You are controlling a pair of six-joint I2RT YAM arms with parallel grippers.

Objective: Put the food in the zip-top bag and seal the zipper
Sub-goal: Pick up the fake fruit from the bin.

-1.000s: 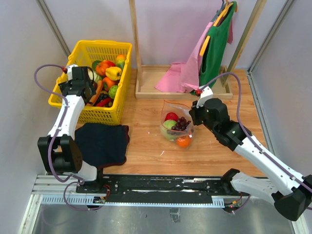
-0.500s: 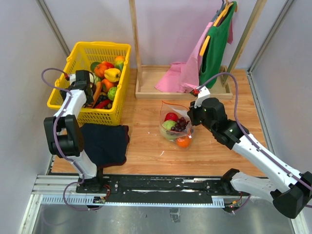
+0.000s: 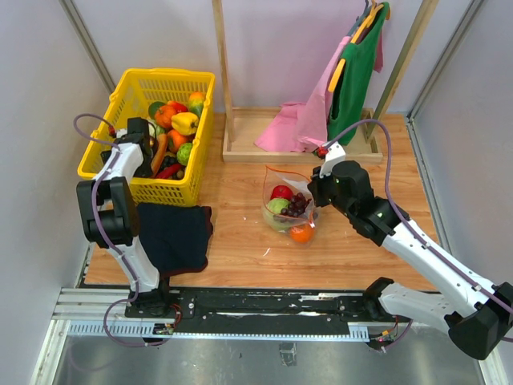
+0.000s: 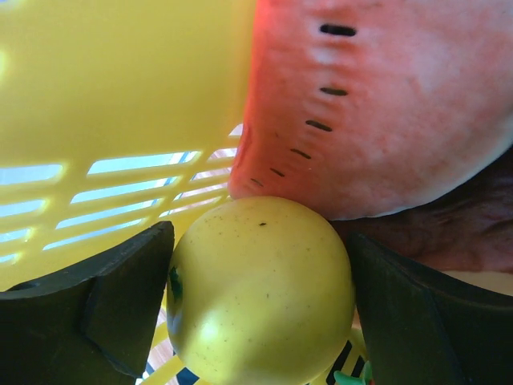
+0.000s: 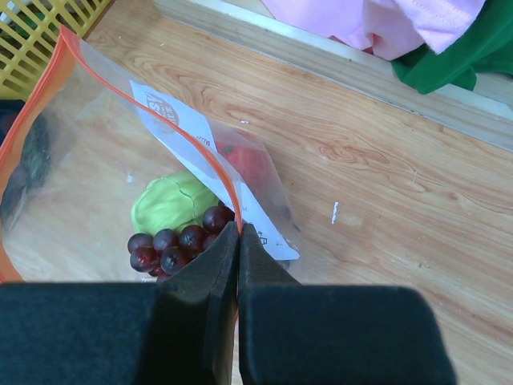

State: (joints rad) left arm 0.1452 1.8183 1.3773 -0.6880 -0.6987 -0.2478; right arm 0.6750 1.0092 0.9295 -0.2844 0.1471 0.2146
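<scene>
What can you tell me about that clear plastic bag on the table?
The zip-top bag is clear, crinkly plastic with a red-orange strip edging its mouth and a white printed label. It rests on the wooden table, mouth open, the right gripper shut on the strip. Inside lie a red apple, purple grapes and a green cabbage.

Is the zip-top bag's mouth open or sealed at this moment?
Open: the zip-top bag gapes, its zipper strips apart, the right gripper pinching one; grapes and cabbage show inside.
</scene>
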